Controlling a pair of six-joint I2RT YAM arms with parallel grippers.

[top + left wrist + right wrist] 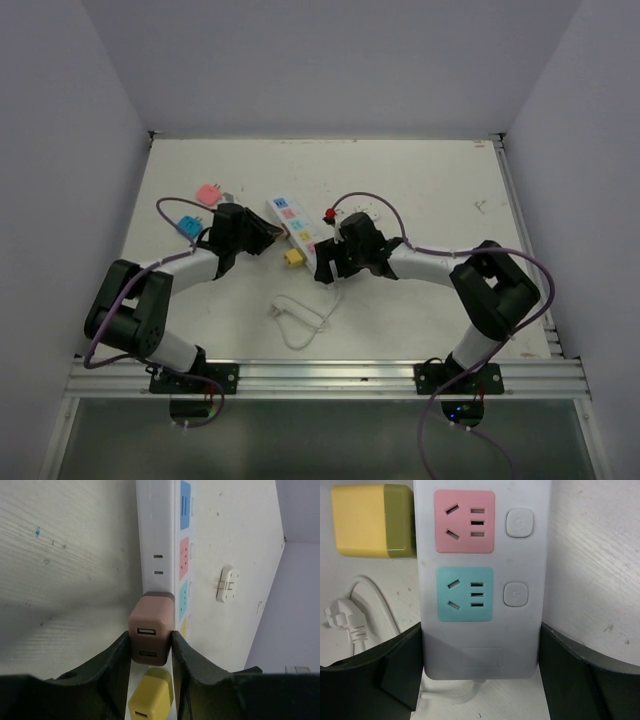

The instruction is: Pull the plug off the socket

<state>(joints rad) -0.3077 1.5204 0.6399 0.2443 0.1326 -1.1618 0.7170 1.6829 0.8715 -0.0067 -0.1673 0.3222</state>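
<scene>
**Top view.** The socket lies slantwise near the middle of the table, somewhat closer to the far edge. Its thin cord loops toward the near edge. The left tool meets the strip's long side from the left-edge side. The right tool sits over the strip's near end. A yellow adapter sticks out of that same long side.

**Left wrist.** The plug, a brown cube, is seated in the side of the socket. Both fingers press on its flanks, so we read the left tool as clamped on the plug. The yellow adapter shows just beside it, in the gap between the fingers.

**Right wrist.** The fingers lie against both long sides of the socket's end. We judge the right tool to be gripping the socket as a brace.

**Risks.**
- The left fingers hold smooth plastic, and only the outer part of it, so a sharp tug could make them slide off.
- A pull off the prongs' line could bind them.
- If the brace slips, the whole strip would drag along with the plug.
- The yellow adapter is close enough to get knocked.
</scene>
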